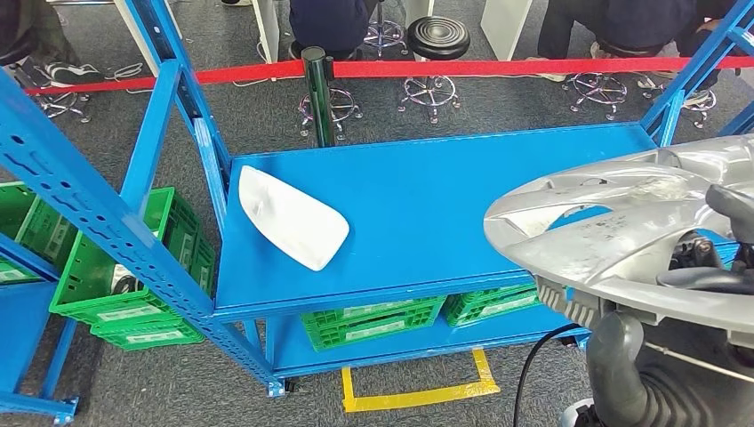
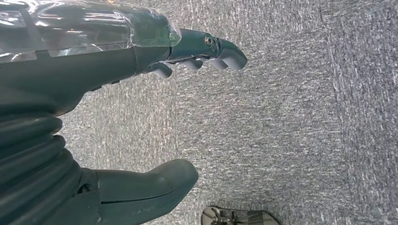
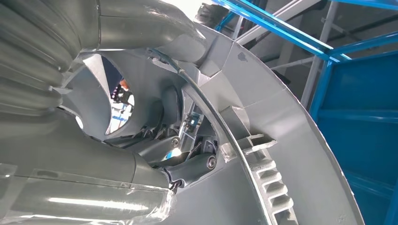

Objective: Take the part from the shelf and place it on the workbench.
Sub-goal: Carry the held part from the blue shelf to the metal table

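While the right hand (image 1: 711, 258) grips the silver wheel cover (image 1: 613, 231), the part sits in the air above the right end of the blue shelf (image 1: 427, 205), tilted, with its rim overhanging the shelf's front edge. In the right wrist view the hand's fingers (image 3: 187, 164) pass through an opening in the cover's ribbed underside (image 3: 281, 140) and the thumb lies against its edge, so the part is firmly held and not resting on the shelf.

The left hand (image 2: 141, 112) hangs over grey carpet; its fingers (image 2: 206, 51) are apart from the thumb (image 2: 150, 185) and hold nothing.

On the left part of the shelf lies a white moulded panel (image 1: 292, 216), flat on the surface and well apart from the wheel cover. Green crates (image 1: 373, 320) stand on the lower shelf, and further green crates (image 1: 133, 285) sit in the blue rack (image 1: 80, 187) to the left. Yellow tape (image 1: 418, 391) marks the floor in front of the shelf. Behind it runs a red barrier band (image 1: 445, 67) on a dark post (image 1: 317, 93), with stools (image 1: 436, 53) and seated persons beyond.
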Tool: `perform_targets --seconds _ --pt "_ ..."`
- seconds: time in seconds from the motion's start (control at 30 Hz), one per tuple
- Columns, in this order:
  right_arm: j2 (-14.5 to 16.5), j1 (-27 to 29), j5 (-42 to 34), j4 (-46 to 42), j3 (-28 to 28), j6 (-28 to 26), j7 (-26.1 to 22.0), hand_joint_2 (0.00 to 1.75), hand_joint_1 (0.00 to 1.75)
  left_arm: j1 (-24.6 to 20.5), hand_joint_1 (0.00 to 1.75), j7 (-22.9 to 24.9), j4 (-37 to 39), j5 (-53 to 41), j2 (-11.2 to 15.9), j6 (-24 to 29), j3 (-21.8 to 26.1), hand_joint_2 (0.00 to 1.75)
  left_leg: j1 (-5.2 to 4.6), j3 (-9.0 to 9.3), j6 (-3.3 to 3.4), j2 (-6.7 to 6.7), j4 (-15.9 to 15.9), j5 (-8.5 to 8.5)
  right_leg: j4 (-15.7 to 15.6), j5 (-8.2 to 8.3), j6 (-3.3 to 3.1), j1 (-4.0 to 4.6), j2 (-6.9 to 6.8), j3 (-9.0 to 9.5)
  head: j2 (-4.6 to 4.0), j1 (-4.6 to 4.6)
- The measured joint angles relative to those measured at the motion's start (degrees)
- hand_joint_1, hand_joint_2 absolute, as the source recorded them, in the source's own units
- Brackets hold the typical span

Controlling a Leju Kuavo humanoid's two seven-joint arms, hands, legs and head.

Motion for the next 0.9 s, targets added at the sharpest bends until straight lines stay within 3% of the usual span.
perform_targets --seconds 0.9 --pt "-0.20 0.22 1.33 -0.02 -0.01 -0.02 0.99 1.75 1.75 0.00 0.00 -1.20 0.00 0.00 -0.11 0.28 0.02 1.75 0.00 0.00 0.00 -0.08 0.00 0.00 0.00 0.00 0.00 0.00 0.00 0.00 0.00 0.00"
